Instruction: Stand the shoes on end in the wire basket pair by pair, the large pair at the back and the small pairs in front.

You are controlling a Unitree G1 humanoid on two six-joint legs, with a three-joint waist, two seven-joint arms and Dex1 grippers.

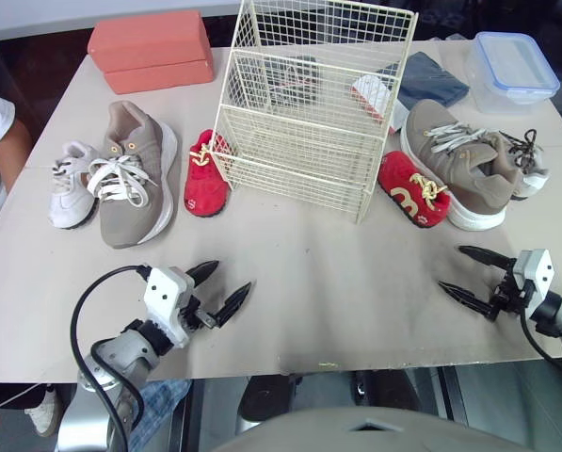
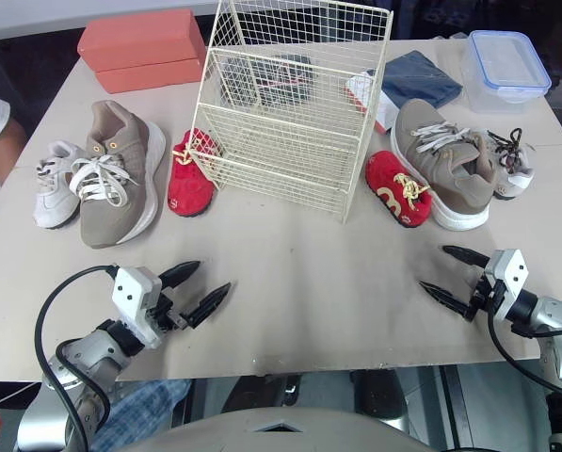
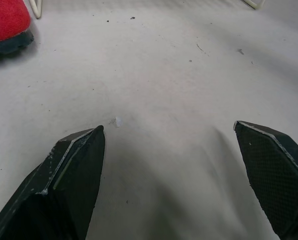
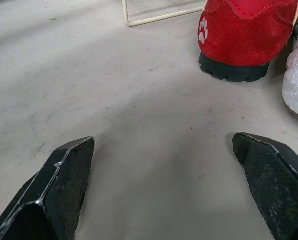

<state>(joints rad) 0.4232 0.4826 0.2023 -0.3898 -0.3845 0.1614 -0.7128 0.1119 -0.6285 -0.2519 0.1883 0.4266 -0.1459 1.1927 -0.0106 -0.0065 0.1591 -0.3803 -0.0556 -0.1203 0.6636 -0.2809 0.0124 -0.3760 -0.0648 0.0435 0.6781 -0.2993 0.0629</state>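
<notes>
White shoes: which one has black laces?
The white shoe beside the right beige sneaker; the left white shoe, far left, shows no black laces.

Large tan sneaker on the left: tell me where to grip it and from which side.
Probably the heel collar, from above, with the left gripper. The large tan sneaker sits on its sole, opening upward, and the small white sneaker lies close against one side, so a grip across its width looks blocked.

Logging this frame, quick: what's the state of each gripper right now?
Left gripper: open, holding nothing.
Right gripper: open, holding nothing.
</notes>
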